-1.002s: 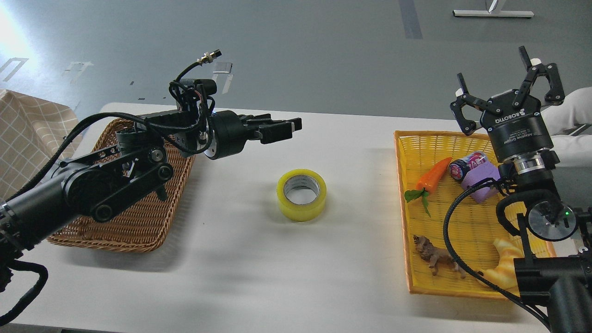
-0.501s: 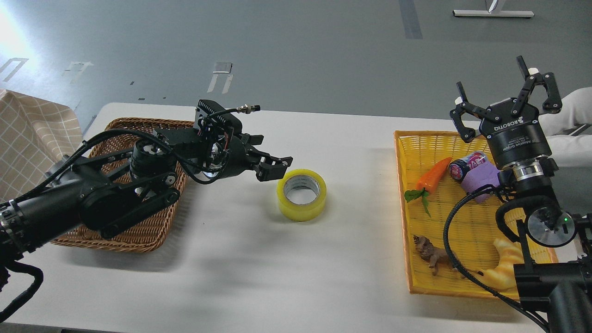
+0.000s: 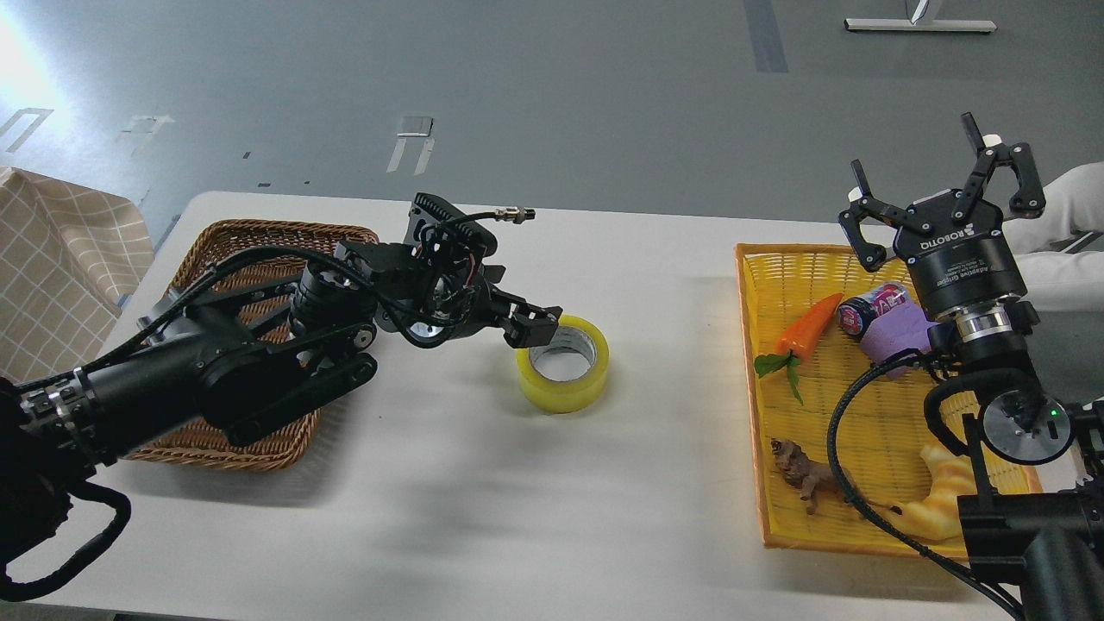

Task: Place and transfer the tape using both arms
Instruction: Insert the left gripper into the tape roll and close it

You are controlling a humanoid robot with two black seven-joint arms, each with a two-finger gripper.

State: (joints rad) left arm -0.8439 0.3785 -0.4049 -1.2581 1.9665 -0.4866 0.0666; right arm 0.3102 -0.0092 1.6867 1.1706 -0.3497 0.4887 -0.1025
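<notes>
The tape [image 3: 562, 362] is lying flat on the white surface [image 3: 483, 483], between the brown basket [image 3: 250, 345] and the yellow basket [image 3: 871, 405]. It is sitting in the middle so both my arms can get to it. My left hand [image 3: 536, 326] is just above the roll's edge, and its fingers are apart. My right hand [image 3: 940, 198] is pointing up over the yellow basket, fingers spread wide, holding nothing.
</notes>
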